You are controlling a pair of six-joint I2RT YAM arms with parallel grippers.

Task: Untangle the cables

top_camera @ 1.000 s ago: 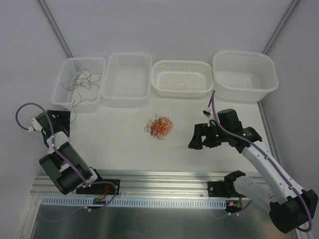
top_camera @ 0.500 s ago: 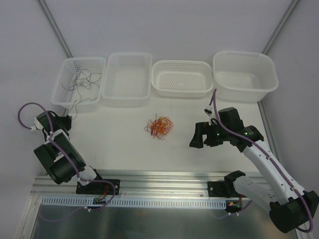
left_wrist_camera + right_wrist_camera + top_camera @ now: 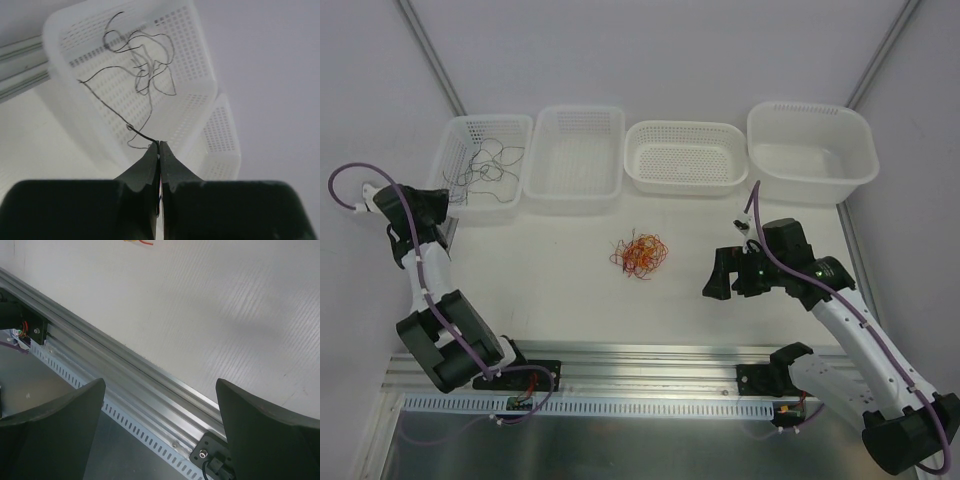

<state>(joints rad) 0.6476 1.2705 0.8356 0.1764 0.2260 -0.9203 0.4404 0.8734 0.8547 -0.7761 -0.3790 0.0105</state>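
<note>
A tangle of orange, yellow and red cables (image 3: 640, 253) lies on the white table in the middle. A dark grey cable (image 3: 485, 165) is looped inside the leftmost basket (image 3: 460, 128). My left gripper (image 3: 442, 203) is at that basket's near left corner, raised above the table. In the left wrist view the left gripper (image 3: 159, 146) is shut on the dark grey cable (image 3: 107, 100), which runs from the fingertips up into the basket (image 3: 197, 95). My right gripper (image 3: 725, 275) hangs open and empty to the right of the tangle. In the right wrist view the right gripper (image 3: 160, 387) stands wide over the table's near edge.
Three more white baskets stand in a row at the back: one (image 3: 578, 112) beside the leftmost, a perforated one (image 3: 685, 128) and a larger one (image 3: 810, 108). An aluminium rail (image 3: 640, 355) runs along the near edge. Red and yellow cable ends (image 3: 137, 241) show at the top of the right wrist view.
The left gripper shut on the dark grey cable's end that hung over the basket's front, then rose and swung back and left toward the basket. The right arm barely shifted.
</note>
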